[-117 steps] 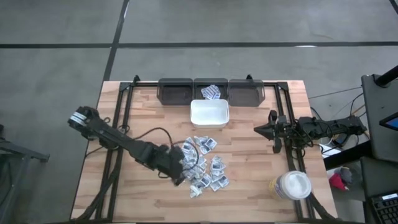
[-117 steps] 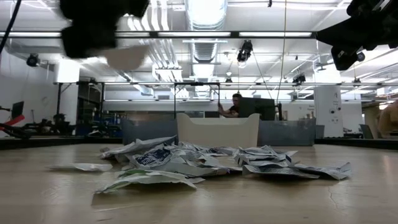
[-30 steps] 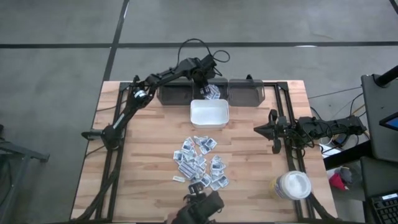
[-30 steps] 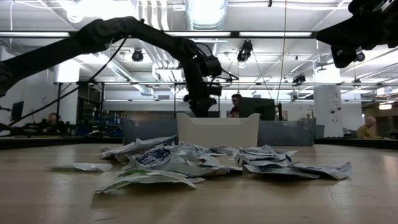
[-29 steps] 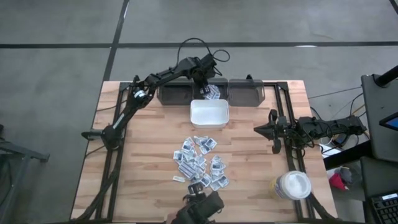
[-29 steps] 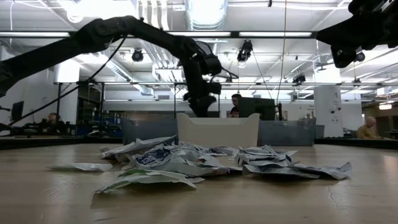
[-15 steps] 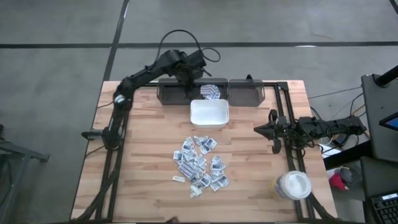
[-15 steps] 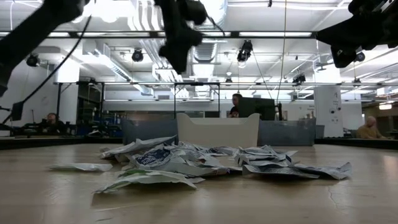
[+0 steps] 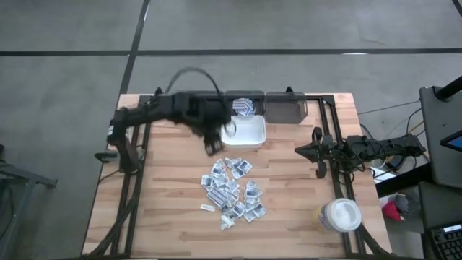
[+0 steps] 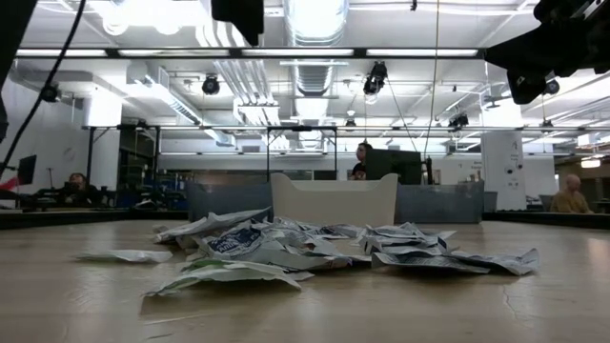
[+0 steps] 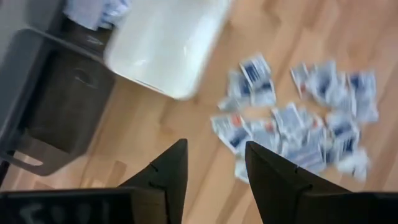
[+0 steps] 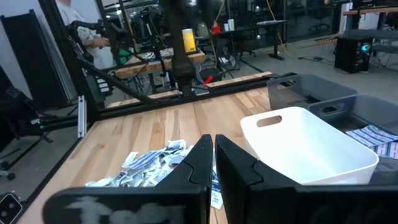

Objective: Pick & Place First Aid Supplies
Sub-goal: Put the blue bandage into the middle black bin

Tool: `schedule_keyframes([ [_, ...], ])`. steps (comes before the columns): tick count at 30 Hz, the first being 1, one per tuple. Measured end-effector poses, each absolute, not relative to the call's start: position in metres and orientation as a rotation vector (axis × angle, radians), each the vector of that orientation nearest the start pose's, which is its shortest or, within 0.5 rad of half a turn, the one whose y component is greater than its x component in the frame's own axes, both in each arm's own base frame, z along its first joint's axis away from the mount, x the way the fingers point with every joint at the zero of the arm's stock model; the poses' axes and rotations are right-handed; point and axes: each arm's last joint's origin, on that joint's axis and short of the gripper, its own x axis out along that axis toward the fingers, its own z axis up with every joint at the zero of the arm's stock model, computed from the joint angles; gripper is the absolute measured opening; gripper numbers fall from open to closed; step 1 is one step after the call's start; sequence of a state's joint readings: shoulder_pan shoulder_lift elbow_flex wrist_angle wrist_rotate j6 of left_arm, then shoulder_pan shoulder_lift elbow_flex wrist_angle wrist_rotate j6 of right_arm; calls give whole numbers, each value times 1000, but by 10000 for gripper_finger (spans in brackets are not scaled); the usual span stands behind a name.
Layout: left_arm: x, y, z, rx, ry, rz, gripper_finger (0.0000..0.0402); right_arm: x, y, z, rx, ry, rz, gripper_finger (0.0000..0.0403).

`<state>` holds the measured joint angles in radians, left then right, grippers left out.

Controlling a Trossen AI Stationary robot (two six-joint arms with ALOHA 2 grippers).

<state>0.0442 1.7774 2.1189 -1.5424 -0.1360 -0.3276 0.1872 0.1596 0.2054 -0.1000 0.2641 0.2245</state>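
Back from the grey bins, left gripper now hangs beside the white tray, fingers spread and empty, heading for the sachets heaped mid-table. Right gripper waits pinched closed at table's edge.

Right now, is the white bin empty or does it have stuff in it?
Empty. From above, the white bin shows only bare white floor; the sachets lie heaped on the table in front of it.

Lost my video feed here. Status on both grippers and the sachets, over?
Left gripper open, empty, beside white bin. Right gripper shut, parked at table's right. Sachets piled mid-table, some in middle grey bin. Nothing blocking.
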Motion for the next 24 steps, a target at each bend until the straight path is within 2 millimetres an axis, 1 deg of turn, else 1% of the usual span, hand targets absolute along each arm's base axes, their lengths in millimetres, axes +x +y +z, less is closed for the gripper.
schedule_keyframes([
  [4, 321, -26, 387, -102, 1257, 267, 154, 97, 11, 211, 212, 45, -82, 18],
  [7, 320, -56, 362, -17, 1333, 201, 153, 97, 11, 211, 212, 45, -82, 18],
  [11, 320, -85, 328, 62, 1378, 141, 154, 97, 11, 211, 212, 45, -82, 18],
  [13, 320, -95, 312, 84, 1374, 122, 154, 97, 11, 211, 212, 45, -82, 18],
  [16, 323, -104, 290, 91, 1348, 98, 154, 97, 11, 211, 212, 45, -82, 18],
  [19, 328, -107, 273, 91, 1302, 76, 154, 97, 11, 211, 212, 45, -82, 18],
  [24, 336, -110, 247, 158, 1214, -14, 154, 97, 11, 211, 212, 46, -82, 18],
])
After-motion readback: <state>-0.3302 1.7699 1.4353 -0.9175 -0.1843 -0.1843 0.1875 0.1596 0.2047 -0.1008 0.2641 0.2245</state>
